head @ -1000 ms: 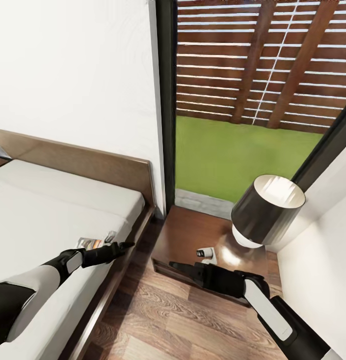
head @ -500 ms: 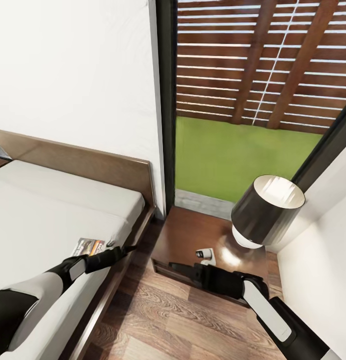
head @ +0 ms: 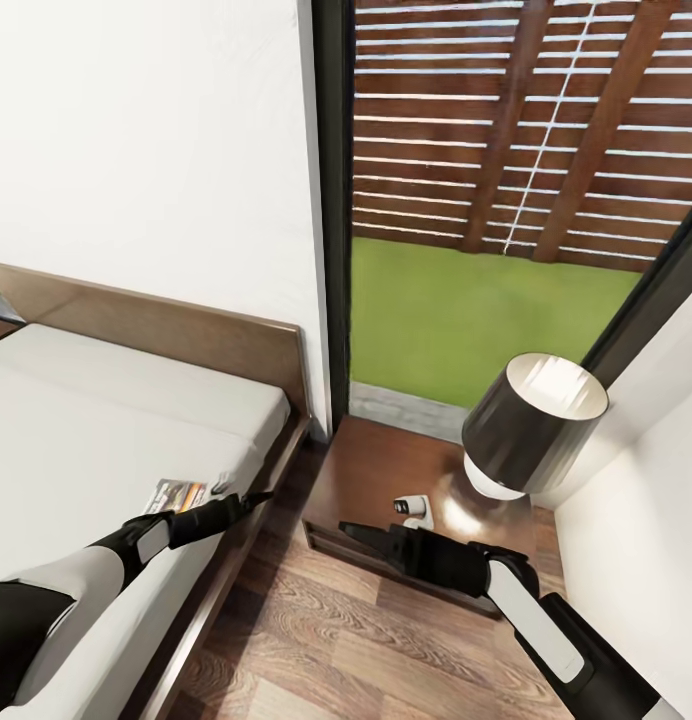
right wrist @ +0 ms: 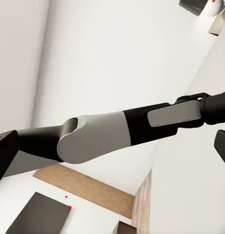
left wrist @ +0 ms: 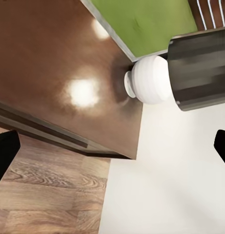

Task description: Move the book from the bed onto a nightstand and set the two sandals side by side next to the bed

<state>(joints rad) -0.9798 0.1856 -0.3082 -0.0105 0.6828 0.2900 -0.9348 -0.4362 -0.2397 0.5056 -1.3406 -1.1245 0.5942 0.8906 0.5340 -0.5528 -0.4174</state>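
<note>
Bed (head: 106, 420): low, dark brown wooden frame and flat headboard, smooth light grey-beige mattress, occupying the left of the head view

Book (head: 178, 494): thin paperback, pale cover with an orange band, lying flat on the mattress near the bed's right edge

Left tool (head: 258, 494): black, tapered, at the end of a white-and-black arm lying over the mattress; its tip is just beside the book, past the mattress edge. In the left wrist view two dark fingertips (left wrist: 4, 155) sit at opposite borders with a wide gap between them, so the tool is released and empty

Floor (head: 316, 640): wood planks with visible grain, between bed and nightstand

Nightstand (head: 376, 475): glossy dark reddish-brown, square top with bright reflections. A small white object (head: 412, 508) stands on it; detail too small to tell

Right tool (head: 348, 530): black, pointing left, at the nightstand's front edge; fingertips at opposite borders of the right wrist view, released, empty

Lamp (head: 531, 420): round white base, dark cylindrical shade, on the nightstand's right rear
</note>
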